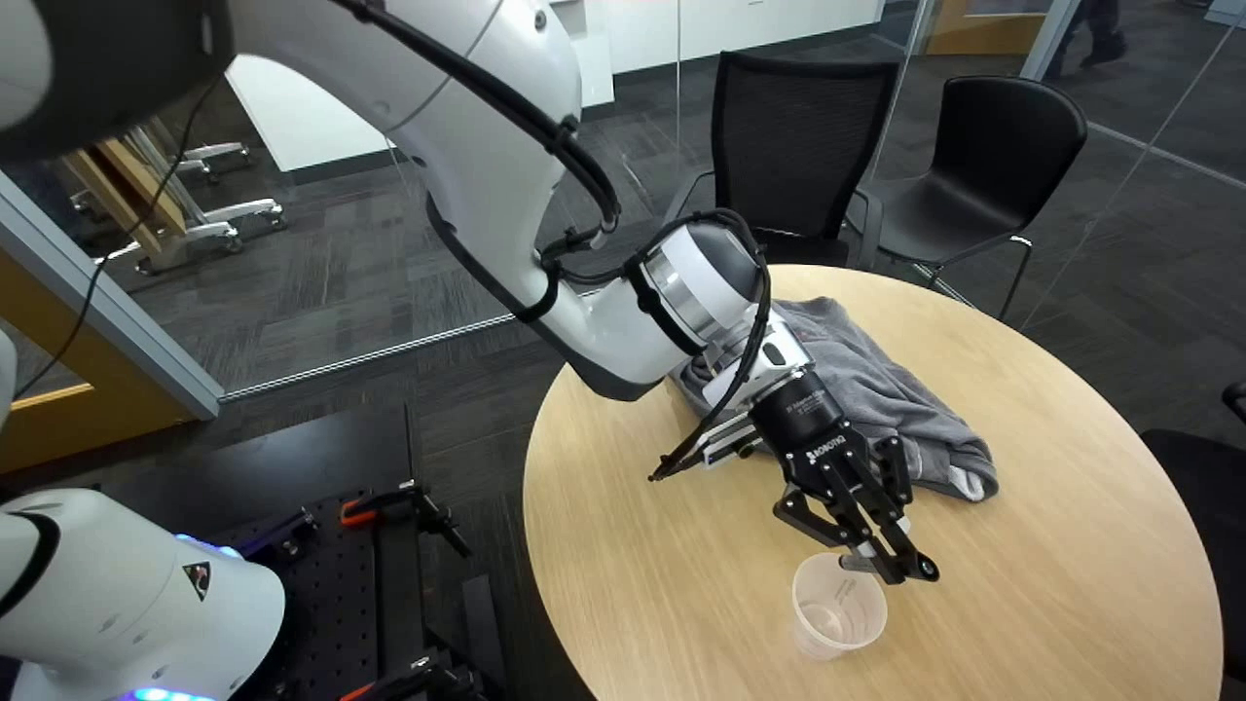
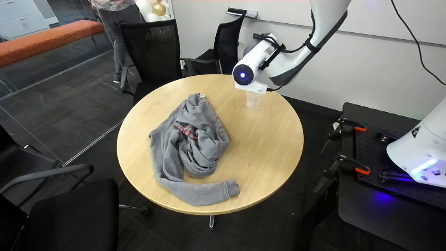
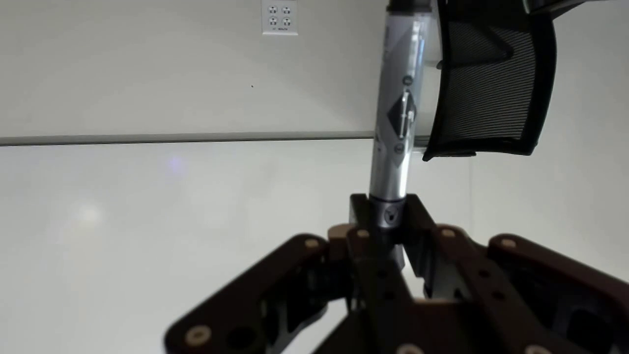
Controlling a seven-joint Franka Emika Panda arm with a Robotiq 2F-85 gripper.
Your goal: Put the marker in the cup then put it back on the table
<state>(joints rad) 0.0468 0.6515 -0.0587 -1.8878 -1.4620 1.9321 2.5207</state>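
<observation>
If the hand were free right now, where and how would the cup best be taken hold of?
Probably by its rim, coming straight down from above, one finger inside and one outside: the cup stands upright on the table with its round mouth open upward. Here, though, the hand is closed on the marker, whose end overlaps the rim in an exterior view.

The Franka Panda arm (image 1: 496, 200) slopes down toward the translucent plastic cup (image 1: 847, 606), its wrist (image 2: 253, 62) higher than the cup. Near the cup's rim, the Robotiq gripper (image 3: 388, 211) has its fingers (image 3: 361, 210) pinched on the marker (image 3: 397, 123); whether they are over or beside the cup cannot be told.
</observation>
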